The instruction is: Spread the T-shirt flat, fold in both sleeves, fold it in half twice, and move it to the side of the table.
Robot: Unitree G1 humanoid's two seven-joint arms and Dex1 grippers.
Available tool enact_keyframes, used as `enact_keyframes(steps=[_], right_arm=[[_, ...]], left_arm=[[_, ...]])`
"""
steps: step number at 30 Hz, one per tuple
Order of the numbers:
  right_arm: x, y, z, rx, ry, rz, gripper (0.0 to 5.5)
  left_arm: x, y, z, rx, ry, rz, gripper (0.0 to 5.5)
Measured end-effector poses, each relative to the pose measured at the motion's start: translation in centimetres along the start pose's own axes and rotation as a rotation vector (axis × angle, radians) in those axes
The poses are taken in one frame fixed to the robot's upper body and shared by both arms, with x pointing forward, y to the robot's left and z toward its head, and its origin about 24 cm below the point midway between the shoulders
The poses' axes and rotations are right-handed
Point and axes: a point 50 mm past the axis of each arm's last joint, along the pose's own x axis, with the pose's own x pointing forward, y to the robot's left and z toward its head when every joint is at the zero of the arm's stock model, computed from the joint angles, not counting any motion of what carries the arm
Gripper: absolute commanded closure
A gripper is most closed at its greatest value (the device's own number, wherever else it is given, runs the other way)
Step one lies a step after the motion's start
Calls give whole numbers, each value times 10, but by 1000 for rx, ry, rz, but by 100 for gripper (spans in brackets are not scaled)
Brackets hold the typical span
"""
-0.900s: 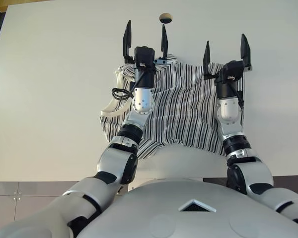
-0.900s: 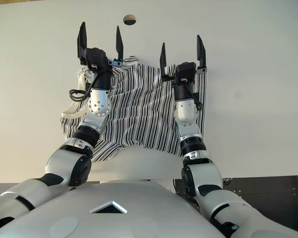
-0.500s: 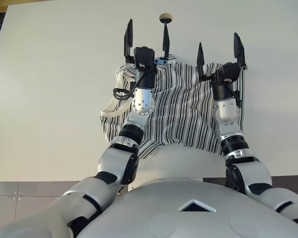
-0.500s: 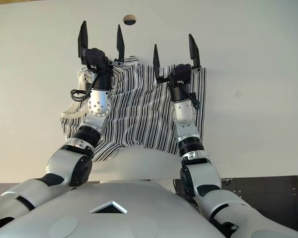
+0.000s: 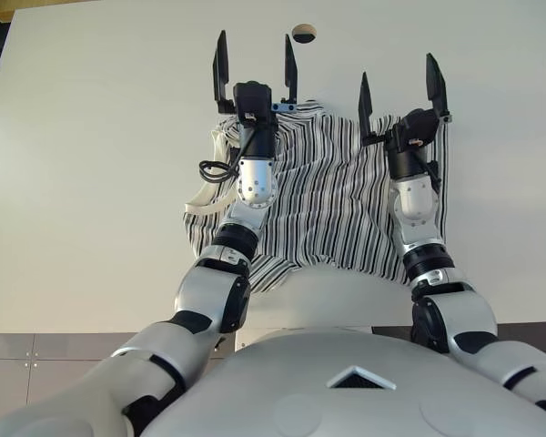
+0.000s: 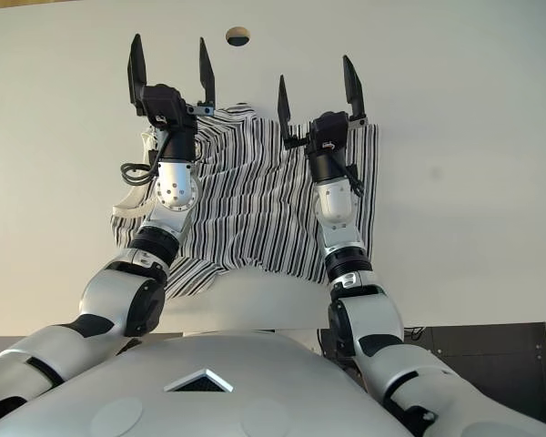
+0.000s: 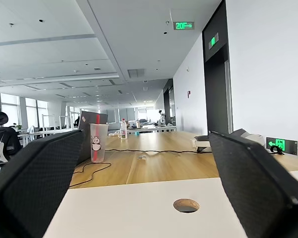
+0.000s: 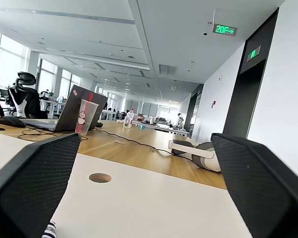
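Observation:
A black-and-white striped T-shirt (image 5: 332, 196) lies rumpled on the white table (image 5: 100, 164), with a pale trim edge (image 5: 200, 196) bunched at its left side. My left gripper (image 5: 254, 64) hovers open above the shirt's far left corner, fingers pointing away from me. Over the far right part of the shirt my right gripper (image 5: 398, 84) is open too, nothing between its fingers. In the wrist views the dark fingers (image 7: 35, 183) (image 8: 258, 183) frame the room beyond, and a bit of striped cloth (image 8: 49, 230) shows low in the right wrist view.
A round cable hole (image 5: 303, 34) sits in the table just beyond the left gripper. Bare tabletop spreads to the left, right and far side of the shirt. The table's near edge (image 5: 73, 331) runs close to me.
My left gripper has shifted left and slightly farther away. The right gripper moved left and a little farther over the shirt's far edge. Both stayed open.

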Motion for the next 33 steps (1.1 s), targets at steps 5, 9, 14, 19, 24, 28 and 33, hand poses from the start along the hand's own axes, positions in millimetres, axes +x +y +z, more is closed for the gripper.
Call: enact_keyframes(steps=[5, 9, 14, 19, 24, 28, 33], right_arm=[[0, 0, -1, -1, 3, -1, 67], [-1, 1, -1, -5, 7, 4, 67], [0, -2, 0, -121, 0, 42, 67], [48, -23, 23, -484, -52, 194, 67], [83, 17, 15, -692, 44, 556, 67], [73, 63, -8, -780, 141, 859, 67], [68, 99, -15, -860, 168, 1034, 67]], left_arm=[[0, 1, 1, -4, -10, 5, 90], [-1, -1, 0, -1, -6, -6, 90], [-1, -2, 1, -1, -10, 4, 90], [20, 40, 4, 13, -29, 252, 90], [33, 48, 30, -18, -187, 284, 90], [21, 57, 29, -9, -190, 328, 90], [20, 66, 28, 10, -183, 378, 90]])
